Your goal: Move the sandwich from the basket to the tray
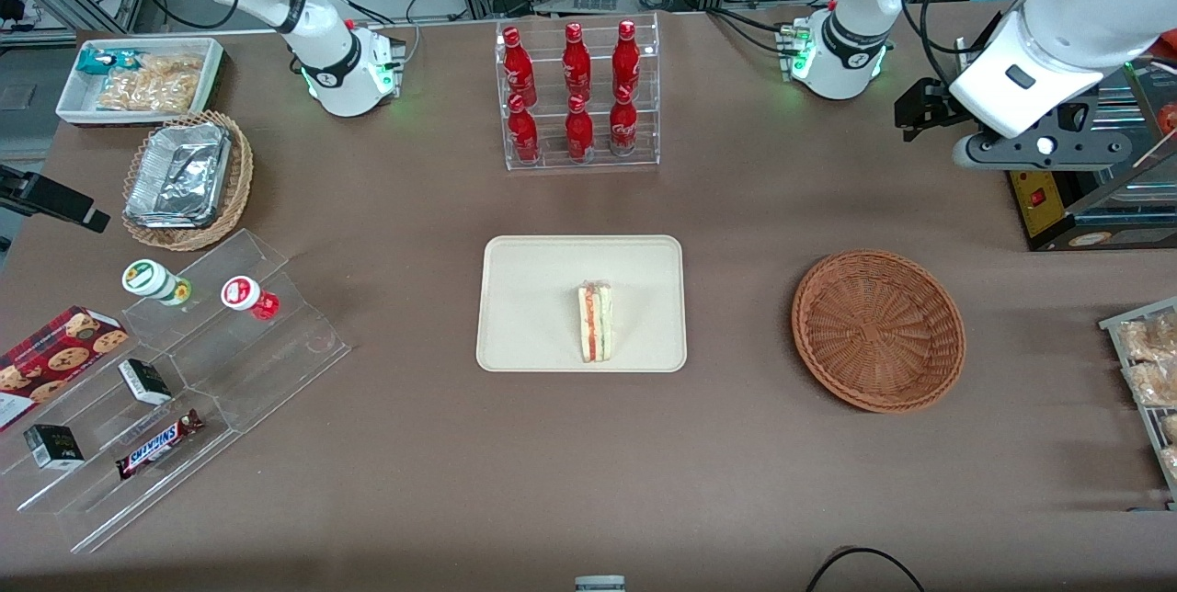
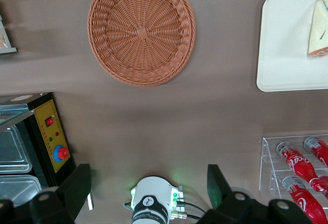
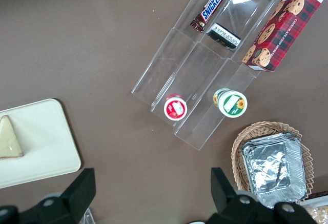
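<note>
The sandwich (image 1: 595, 323), a white wedge with red and green layers, lies on the cream tray (image 1: 542, 298) at the table's middle. It also shows in the left wrist view (image 2: 319, 29) on the tray (image 2: 287, 44), and in the right wrist view (image 3: 9, 139). The round reddish-brown wicker basket (image 1: 878, 330) is empty and sits beside the tray toward the working arm's end; it also shows in the left wrist view (image 2: 141, 29). My left gripper (image 1: 919, 114) hangs high above the table, farther from the front camera than the basket. Its fingers (image 2: 77, 188) are spread wide and hold nothing.
A clear rack of red bottles (image 1: 579, 96) stands farther back than the tray. A black and yellow appliance (image 1: 1085, 206) sits under the working arm. Snack trays (image 1: 1149, 371) lie at that table edge. Acrylic steps (image 1: 184, 362) with snacks and a foil-filled oval basket (image 1: 184, 178) lie toward the parked arm's end.
</note>
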